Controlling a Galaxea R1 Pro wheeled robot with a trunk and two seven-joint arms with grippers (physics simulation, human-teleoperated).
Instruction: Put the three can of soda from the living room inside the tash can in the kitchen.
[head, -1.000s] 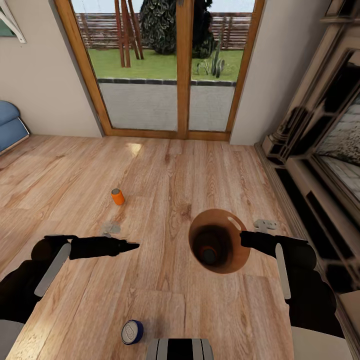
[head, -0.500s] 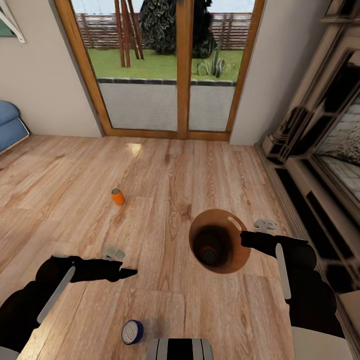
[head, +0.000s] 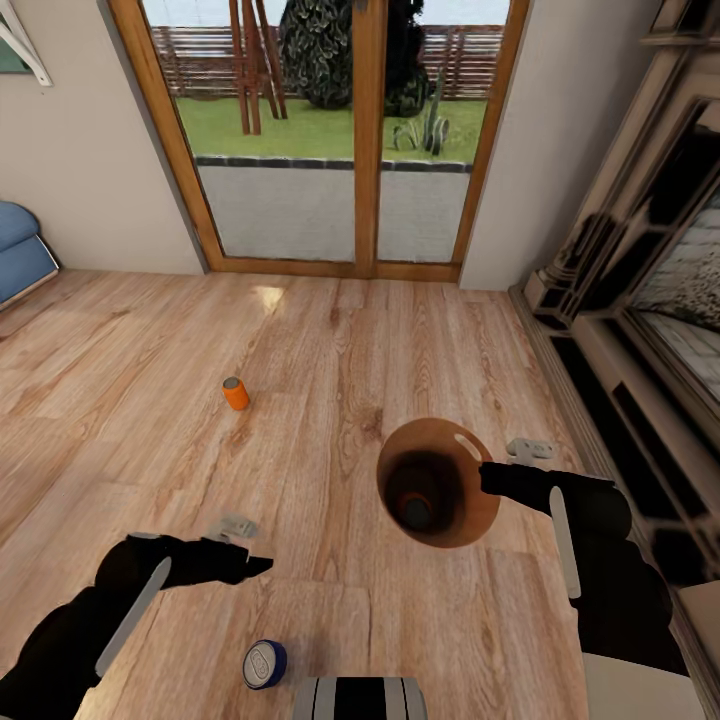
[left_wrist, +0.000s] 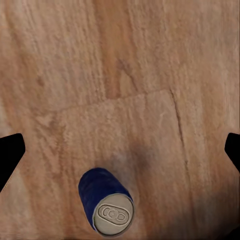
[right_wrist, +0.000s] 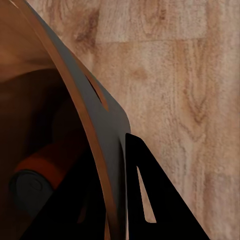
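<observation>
Looking down from the head view, the right gripper (head: 487, 478) clamps the rim of the brown trash can (head: 470, 505), an orange soda can (head: 413, 506) inside. Another orange can (head: 235, 393) stands on the plank floor (head: 330, 330); the blue can (head: 264, 663) stands near the left gripper (head: 258, 566).

In the left wrist view, fingers (left_wrist: 10, 152) spread wide above the blue can (left_wrist: 106, 208).

In the right wrist view, a finger (right_wrist: 150, 200) presses the bin wall (right_wrist: 107, 130).

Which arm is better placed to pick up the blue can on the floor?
The left. Its claw is open and empty, close above the blue can, which stands upright on the floor. The right claw is busy holding the bin by its rim.
</observation>
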